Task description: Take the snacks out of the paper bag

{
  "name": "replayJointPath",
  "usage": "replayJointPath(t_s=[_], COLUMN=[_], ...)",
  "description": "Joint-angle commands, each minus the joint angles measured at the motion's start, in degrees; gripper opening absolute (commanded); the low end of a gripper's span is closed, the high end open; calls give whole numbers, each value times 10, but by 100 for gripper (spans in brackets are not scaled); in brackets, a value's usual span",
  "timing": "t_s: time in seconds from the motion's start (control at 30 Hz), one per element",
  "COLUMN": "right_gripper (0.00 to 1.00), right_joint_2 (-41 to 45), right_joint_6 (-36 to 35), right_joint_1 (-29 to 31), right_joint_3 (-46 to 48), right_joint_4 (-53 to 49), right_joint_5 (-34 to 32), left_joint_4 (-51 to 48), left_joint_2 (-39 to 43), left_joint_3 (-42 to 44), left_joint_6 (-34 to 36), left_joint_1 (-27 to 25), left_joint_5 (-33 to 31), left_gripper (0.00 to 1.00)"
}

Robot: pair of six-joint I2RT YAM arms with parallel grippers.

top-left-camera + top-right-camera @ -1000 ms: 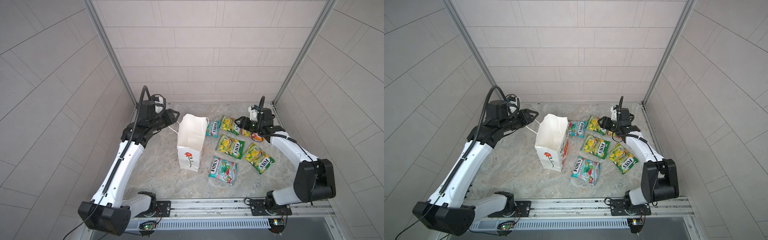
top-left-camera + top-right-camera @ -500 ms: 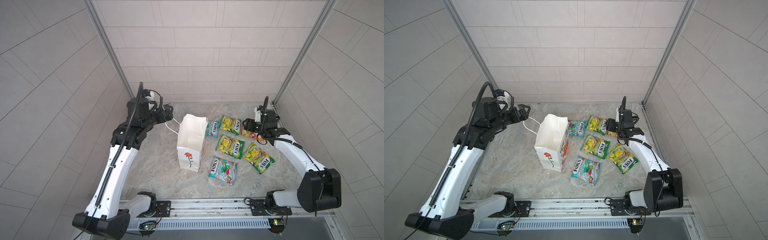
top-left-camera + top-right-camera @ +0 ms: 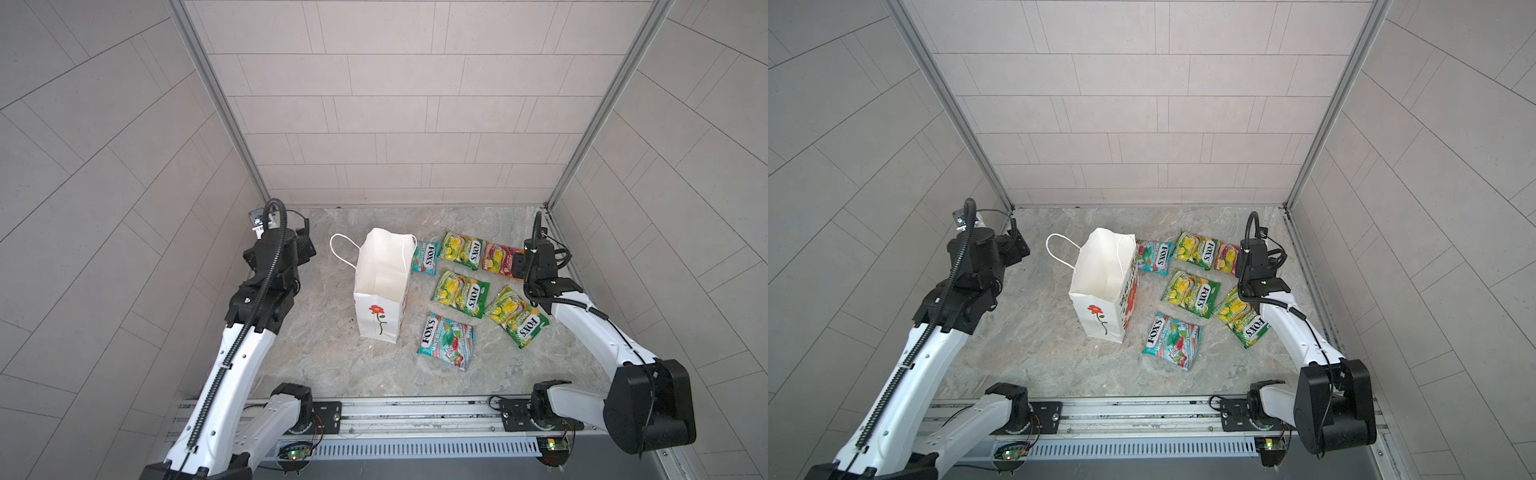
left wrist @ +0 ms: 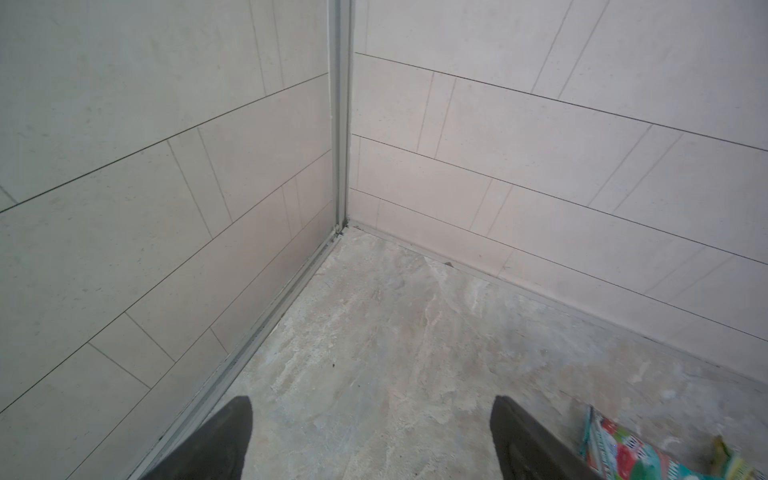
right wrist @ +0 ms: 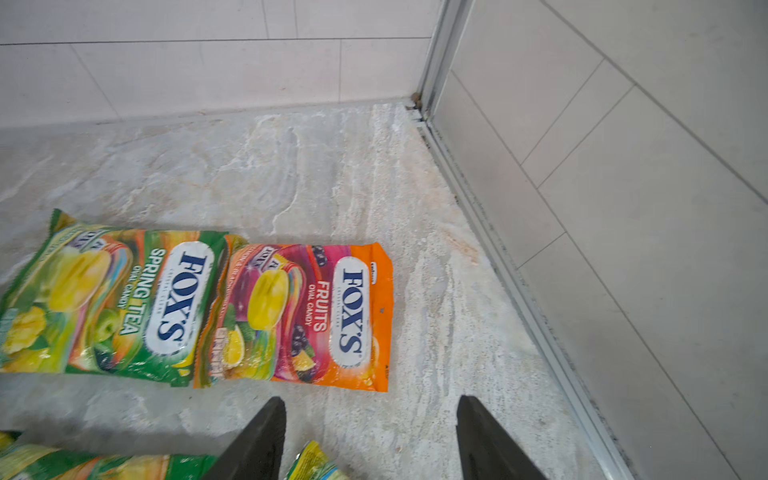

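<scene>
Six snacks (image 3: 459,293) are laid on the tabletop (image 3: 328,361) beside the upright paper bag (image 3: 380,286), whose interior is seen bare; the task is judged complete. The left gripper (image 4: 372,405) and right gripper (image 5: 372,401) are held open, empty, clear of the bag.

In the right wrist view, the green-yellow packet (image 5: 112,303) carries "FOX'S" in blue on a white oval, with "SPRING TEA" and "OVAL CANDY" beside it; the adjoining orange-pink packet (image 5: 307,316) carries the same "FOX'S" oval with "FRUITS" and "OVAL CANDY". In both top views, "FOX'S" is legible on the near teal-red packet (image 3: 446,340), the far teal-red packet (image 3: 426,262), the middle green packet (image 3: 461,293) and the outer green packet (image 3: 517,316). Red print on the side of the paper bag (image 3: 1128,293) is too small to read.
</scene>
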State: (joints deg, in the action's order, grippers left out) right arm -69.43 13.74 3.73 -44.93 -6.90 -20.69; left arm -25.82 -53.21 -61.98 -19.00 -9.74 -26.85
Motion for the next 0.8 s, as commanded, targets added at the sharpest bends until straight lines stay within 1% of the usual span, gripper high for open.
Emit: replayJointPath(t_s=[0.0, 0.17, 0.3, 0.43, 0.5, 0.57, 0.67, 0.77], right_gripper=[66, 66, 66, 66, 66, 66, 66, 68], right_joint_2=[15, 13, 2, -1, 3, 8, 11, 8], right_joint_6=[-14, -17, -30, -37, -45, -48, -49, -49], right_joint_1=[-1, -1, -1, -1, -1, -1, -1, -1], right_joint_3=[31, 76, 91, 127, 150, 175, 204, 226], right_joint_4=[58, 116, 165, 201, 237, 272, 310, 346], right_joint_5=[-76, -109, -121, -128, -125, -123, -121, -117], left_joint_4=[51, 83, 133, 233, 286, 351, 430, 493], left_joint_2=[21, 28, 41, 56, 59, 58, 41, 7], left_joint_3=[41, 105, 176, 265, 306, 344, 390, 415], left_joint_6=[-24, -38, -22, 25, 31, 49, 76, 105], left_joint_1=[3, 3, 3, 3, 3, 3, 3, 3], left_joint_5=[-47, -70, -75, -77, -83, -71, -67, -63], left_gripper=[94, 94, 94, 94, 94, 94, 94, 94])
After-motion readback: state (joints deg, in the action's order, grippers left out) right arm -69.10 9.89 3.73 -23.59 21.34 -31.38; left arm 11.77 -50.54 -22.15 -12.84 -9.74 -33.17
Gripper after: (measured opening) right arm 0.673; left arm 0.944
